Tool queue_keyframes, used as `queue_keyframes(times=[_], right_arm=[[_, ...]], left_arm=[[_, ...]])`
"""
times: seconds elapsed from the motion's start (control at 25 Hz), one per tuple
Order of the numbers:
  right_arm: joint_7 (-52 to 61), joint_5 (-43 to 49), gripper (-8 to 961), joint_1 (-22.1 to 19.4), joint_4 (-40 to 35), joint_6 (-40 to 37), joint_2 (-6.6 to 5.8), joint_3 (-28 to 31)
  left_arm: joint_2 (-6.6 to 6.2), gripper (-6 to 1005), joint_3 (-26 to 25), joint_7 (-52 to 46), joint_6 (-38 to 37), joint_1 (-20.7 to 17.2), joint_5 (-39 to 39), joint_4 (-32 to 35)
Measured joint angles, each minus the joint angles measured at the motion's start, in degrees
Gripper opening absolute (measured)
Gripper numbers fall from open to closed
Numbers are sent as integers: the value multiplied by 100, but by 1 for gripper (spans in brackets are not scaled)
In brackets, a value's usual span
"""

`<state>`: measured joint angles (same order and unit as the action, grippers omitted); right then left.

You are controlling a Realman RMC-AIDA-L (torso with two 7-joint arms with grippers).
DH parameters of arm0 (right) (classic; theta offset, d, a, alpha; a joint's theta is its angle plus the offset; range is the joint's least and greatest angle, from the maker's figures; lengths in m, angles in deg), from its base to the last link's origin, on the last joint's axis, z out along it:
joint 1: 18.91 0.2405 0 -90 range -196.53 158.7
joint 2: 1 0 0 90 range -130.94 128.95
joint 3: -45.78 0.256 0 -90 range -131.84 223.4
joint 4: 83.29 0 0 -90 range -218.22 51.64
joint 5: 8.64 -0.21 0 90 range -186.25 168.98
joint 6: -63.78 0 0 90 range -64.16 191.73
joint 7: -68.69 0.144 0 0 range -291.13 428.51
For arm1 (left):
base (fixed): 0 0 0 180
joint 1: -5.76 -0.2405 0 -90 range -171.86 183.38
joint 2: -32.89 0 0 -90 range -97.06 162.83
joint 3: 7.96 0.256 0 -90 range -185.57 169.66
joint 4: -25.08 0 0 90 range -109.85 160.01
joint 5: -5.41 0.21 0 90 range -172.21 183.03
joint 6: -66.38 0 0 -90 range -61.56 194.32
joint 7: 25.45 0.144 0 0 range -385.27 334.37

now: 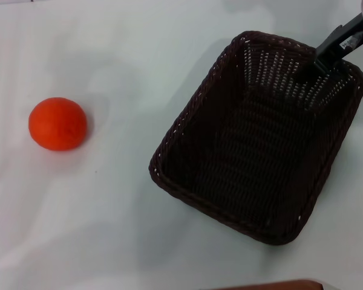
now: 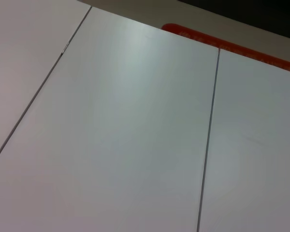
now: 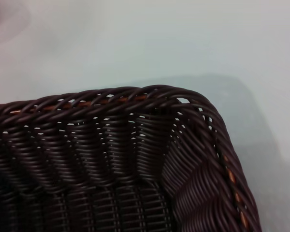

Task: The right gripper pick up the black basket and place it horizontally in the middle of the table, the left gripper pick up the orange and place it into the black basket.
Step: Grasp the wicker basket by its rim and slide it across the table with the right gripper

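The basket (image 1: 254,139) is seen on the table (image 1: 127,60), set askew with its long axis running diagonally, open side up and nothing inside it. The right gripper (image 1: 328,55) is placed at the basket's far right corner, with its dark fingers reaching down over the braided rim there and partly inside the wall; whether the rim is clamped between them or they merely hang beside it cannot be told, since the tips are lost against the dark weave. A small white label is carried on the gripper body just above the rim.

In the right wrist view one corner of the basket (image 3: 150,145) is shown close up, its braided rim curving round and the slatted wall dropping away beneath, with bare table (image 3: 135,43) beyond it; that arm's own fingers are not shown there.

The orange (image 1: 57,123) lies well apart from the gripper, across the table on the robot's left, resting alone on the surface and clear of the basket.

The left gripper is not seen in any view; only pale tabletop panels (image 2: 135,145) with thin seams and a red strip (image 2: 232,46) at the far edge are shown by the left wrist view.
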<state>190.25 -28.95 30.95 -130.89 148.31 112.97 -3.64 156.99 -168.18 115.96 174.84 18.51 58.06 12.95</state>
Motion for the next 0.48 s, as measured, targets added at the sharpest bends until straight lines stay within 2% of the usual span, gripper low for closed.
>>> queue_keyframes(times=[0.08,0.2,0.4,0.48], right_arm=[[0,-19,565,-2,-12,55,-15,34],[0,-105,346,-10,-14,259,-68,131],[39,-145,222,-57,-42,726,-202,780],[76,-190,204,-130,-63,802,-231,1153]], left_arm=[[0,808,0,0,-1,-8,0,0],[0,808,-1,0,-9,-27,0,0],[1,808,-2,0,-23,-19,0,0],[1,808,-2,0,-25,-9,0,0]])
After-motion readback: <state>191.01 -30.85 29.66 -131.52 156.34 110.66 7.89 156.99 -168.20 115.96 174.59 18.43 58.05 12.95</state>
